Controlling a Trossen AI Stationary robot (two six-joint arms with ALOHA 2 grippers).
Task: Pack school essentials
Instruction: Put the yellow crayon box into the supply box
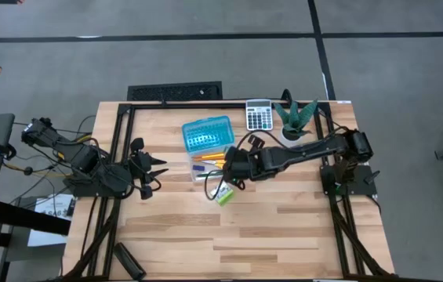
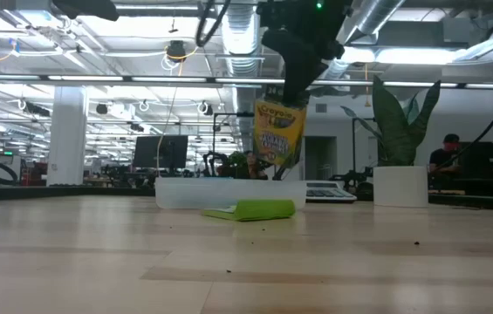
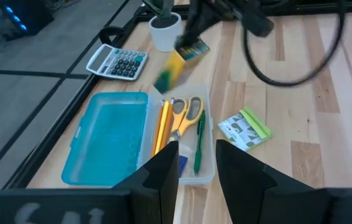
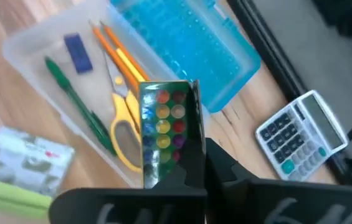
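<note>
A clear tray with its blue lid open beside it holds yellow-handled scissors, orange and yellow pencils, a green pen and a tiny blue piece. My right gripper hangs over the tray's right end, shut on the yellow-green crayon packet. The green-white block lies flat on the table near the tray. My left gripper waits open, left of the tray, touching nothing. My right gripper pinches the crayon packet between its two fingers, coming from above and pointing down. Its hold is on the packet's upper end; one finger runs along the packet's edge. The packet hangs upright below the fingers, lifted clear above the tray.
A grey calculator and a potted plant stand at the table's far right, behind the right arm. A black object lies at the near left corner. The near half of the table is bare wood.
</note>
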